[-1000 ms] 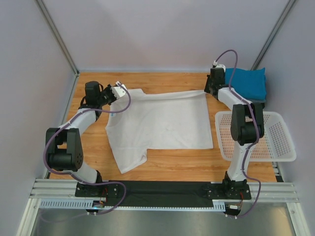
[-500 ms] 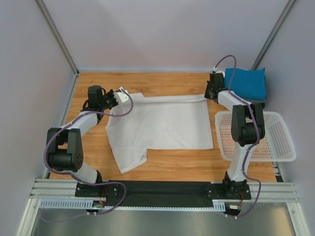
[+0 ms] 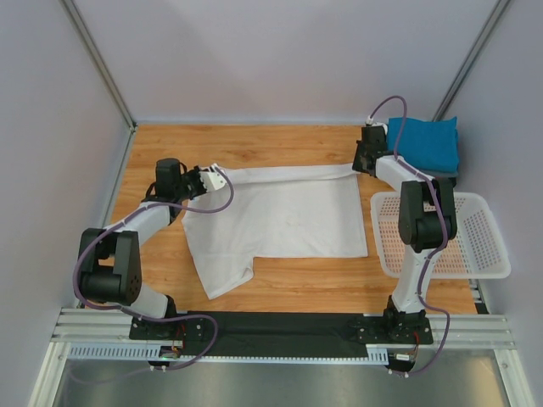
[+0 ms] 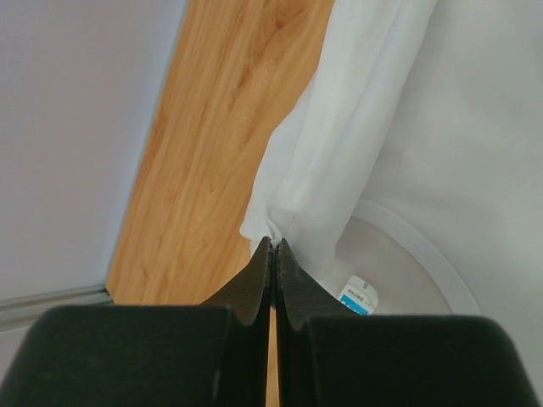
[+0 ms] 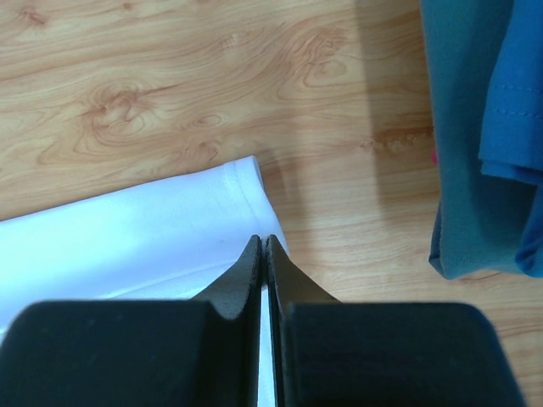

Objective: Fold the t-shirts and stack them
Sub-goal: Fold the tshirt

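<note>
Bright even diffuse light; soft shadows. Top view sharp; in wrist views close dark fingers (image 4: 251, 292) blurred.

Both my arms are stretched forward, pincers pressed tight.
My left black two-finger pincer (image 4: 272, 246) is raised at the far left, wrist turned inward, jaws together on an edge of the plain white cloth t-shirt (image 3: 280, 216). My right black pincer (image 5: 261, 242), elbow folded high, nips its far right corner.

Walls (image 3: 280, 59): pale grey panels close in three sides;
Table (image 3: 254, 140): light wood-grain top under even, soft light;
Corner posts (image 3: 97, 64): slim metal struts;
Front rail (image 3: 85, 326): ribbed aluminium
</note>
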Action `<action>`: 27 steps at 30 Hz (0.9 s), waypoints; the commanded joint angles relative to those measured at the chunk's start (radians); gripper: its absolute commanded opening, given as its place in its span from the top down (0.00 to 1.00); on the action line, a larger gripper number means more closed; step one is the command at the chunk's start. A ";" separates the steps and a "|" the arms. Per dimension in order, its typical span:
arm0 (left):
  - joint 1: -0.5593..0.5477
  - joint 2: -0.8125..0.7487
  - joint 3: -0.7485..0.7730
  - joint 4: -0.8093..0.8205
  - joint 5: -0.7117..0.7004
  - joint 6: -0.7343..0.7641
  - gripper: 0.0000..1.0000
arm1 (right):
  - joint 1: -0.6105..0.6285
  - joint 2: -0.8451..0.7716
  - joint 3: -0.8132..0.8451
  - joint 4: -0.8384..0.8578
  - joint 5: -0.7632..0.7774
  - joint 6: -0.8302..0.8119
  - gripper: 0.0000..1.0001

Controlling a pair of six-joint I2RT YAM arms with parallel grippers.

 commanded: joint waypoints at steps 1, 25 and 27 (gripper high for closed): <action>-0.009 -0.039 -0.012 0.015 -0.007 0.029 1.00 | -0.005 -0.011 0.038 0.000 -0.007 0.003 0.99; -0.022 -0.307 -0.023 -0.024 -0.059 -0.318 0.00 | -0.003 -0.138 0.005 -0.020 -0.105 0.049 0.58; -0.022 -0.304 0.015 -0.008 -0.125 -0.534 0.01 | -0.003 -0.148 0.002 -0.021 -0.118 0.074 0.58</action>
